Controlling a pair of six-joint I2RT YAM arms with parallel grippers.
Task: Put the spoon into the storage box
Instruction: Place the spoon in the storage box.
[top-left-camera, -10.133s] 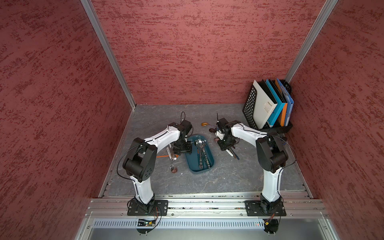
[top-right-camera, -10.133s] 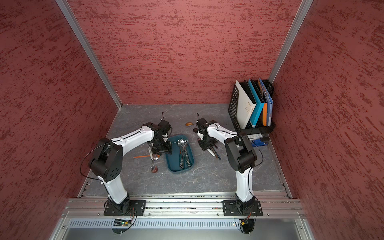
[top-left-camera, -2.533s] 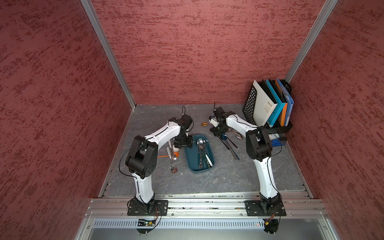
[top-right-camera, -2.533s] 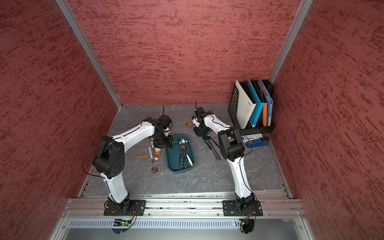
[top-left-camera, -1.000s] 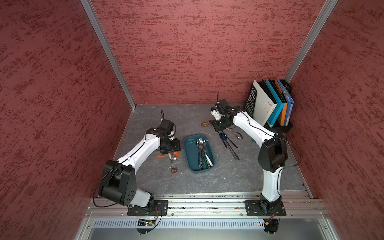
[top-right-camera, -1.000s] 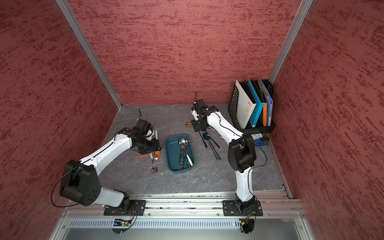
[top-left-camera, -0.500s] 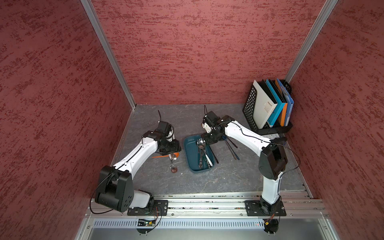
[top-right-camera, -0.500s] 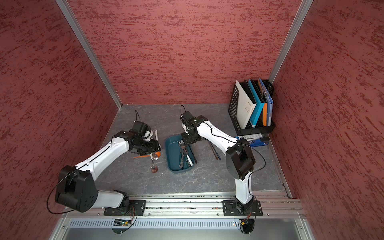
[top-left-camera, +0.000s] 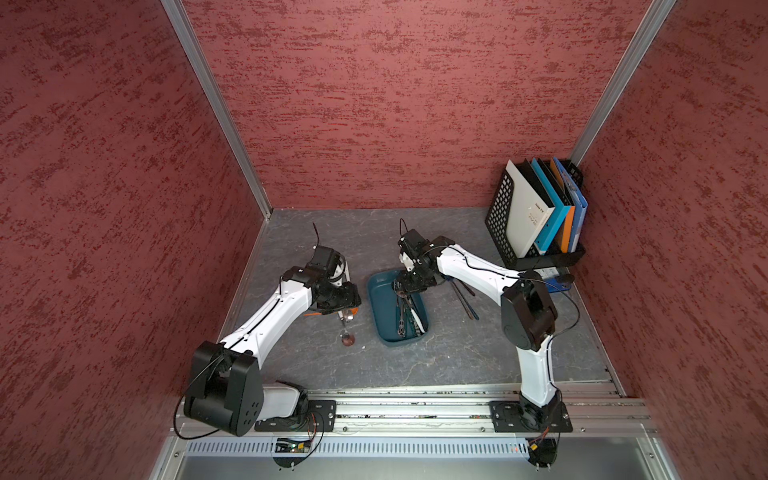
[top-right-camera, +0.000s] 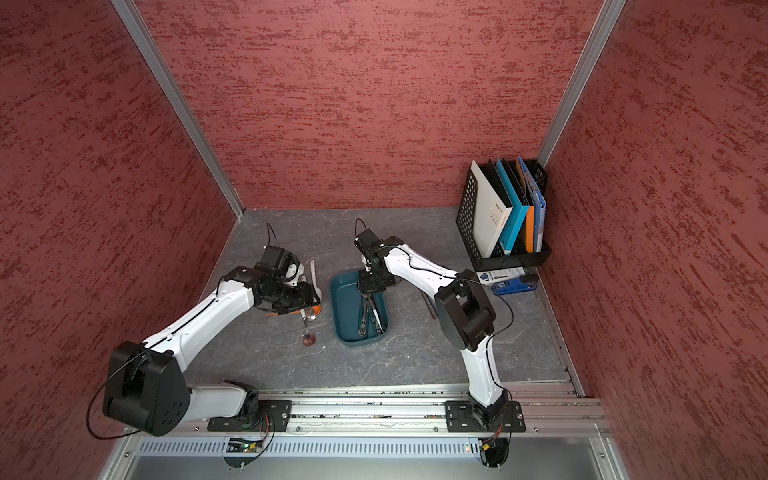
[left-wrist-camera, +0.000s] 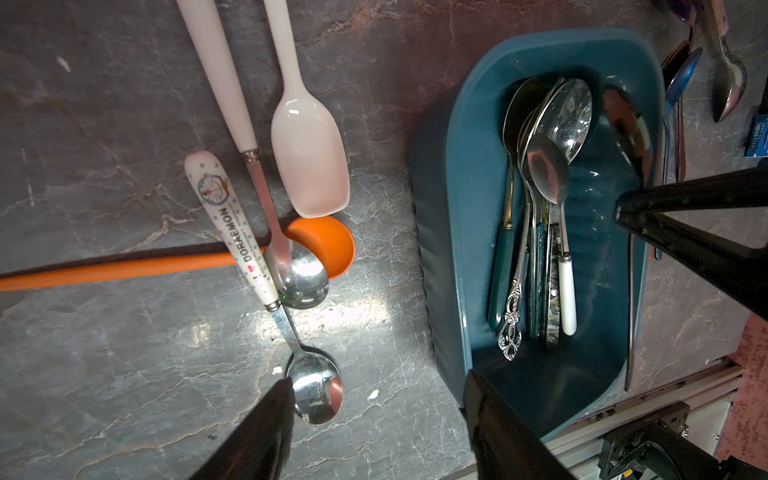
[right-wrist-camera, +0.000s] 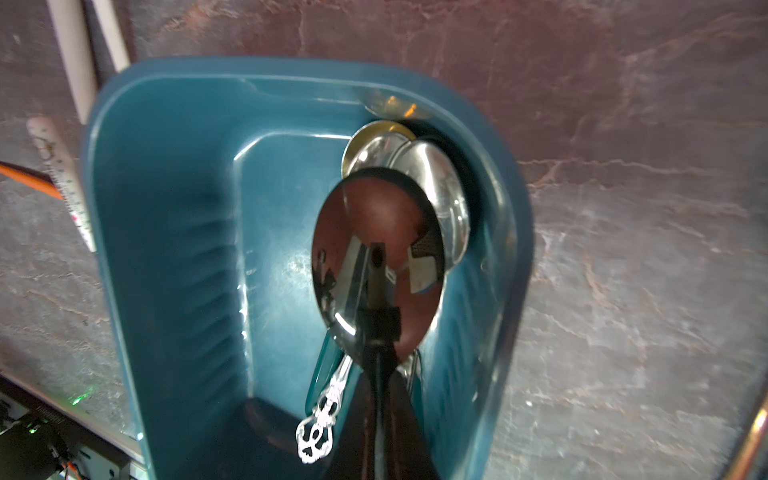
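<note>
Nearest, both bases are bolted to the rail (top-left-camera: 415, 409). The left arm (top-left-camera: 270, 320) is folded back from its base to a black joint, and from there the white forearm is stretched up and away, with the wrist bent downward. The left gripper (left-wrist-camera: 378, 378) is held above the table (left-wrist-camera: 124, 374) with its jaws apart. One finger is seen just beside the bowl of the Doraemon spoon (left-wrist-camera: 232, 232), and the other is seen against the near corner of the box (left-wrist-camera: 453, 216).

Around that spoon, a white-handled spoon (left-wrist-camera: 222, 83), a pink spoon (left-wrist-camera: 309, 166) and an orange spoon (left-wrist-camera: 336, 245) are laid crossing one another on the left arm's side of the box.

The right arm (top-left-camera: 469, 270) is raised from its base to a black joint, then reached inward and away, with the wrist turned down over the far half of the box. The right gripper (right-wrist-camera: 376, 328) is clamped on the neck of the spoon (right-wrist-camera: 374, 232) — jaws together on it. The spoon is held lengthwise over the box, along its right wall. Its bowl is toward the far end, above the bowls of the other spoons (left-wrist-camera: 565, 116) laid inside. Whether it touches them cannot be told.

The box itself is set on the table between the two arms. Dark utensils (top-left-camera: 464, 300) are laid on the table to its right. In the far right corner a rack (top-left-camera: 498, 216) is stood against the wall — folders (top-left-camera: 525, 212) are kept upright in it.
</note>
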